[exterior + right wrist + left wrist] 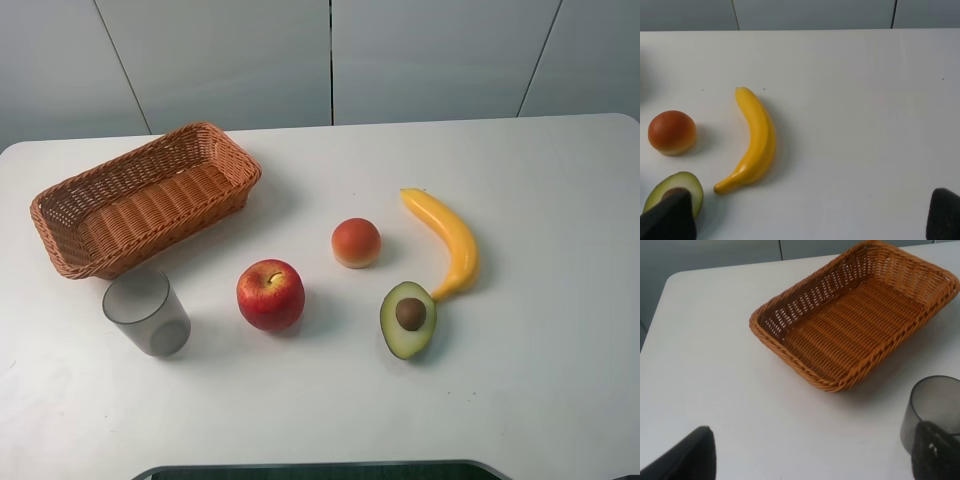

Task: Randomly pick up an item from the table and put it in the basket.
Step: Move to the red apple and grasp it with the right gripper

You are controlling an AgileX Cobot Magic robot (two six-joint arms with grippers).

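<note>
The red apple [270,294] with a yellowish patch at its stem sits on the white table [540,380], near the middle front. The wicker basket [145,200] stands empty at the back left, and also shows in the left wrist view [855,315]. Neither gripper shows in the high view. In the left wrist view my left gripper [810,462] is open and empty, its fingertips [685,460] spread wide above the table short of the basket. In the right wrist view my right gripper [805,222] is open and empty, its fingertips [945,215] wide apart. The apple is out of both wrist views.
A grey translucent cup [147,312] stands in front of the basket, left of the apple, and shows by the right finger in the left wrist view. An orange-red ball [356,243], a banana [445,240] and an avocado half [408,318] lie right of the apple.
</note>
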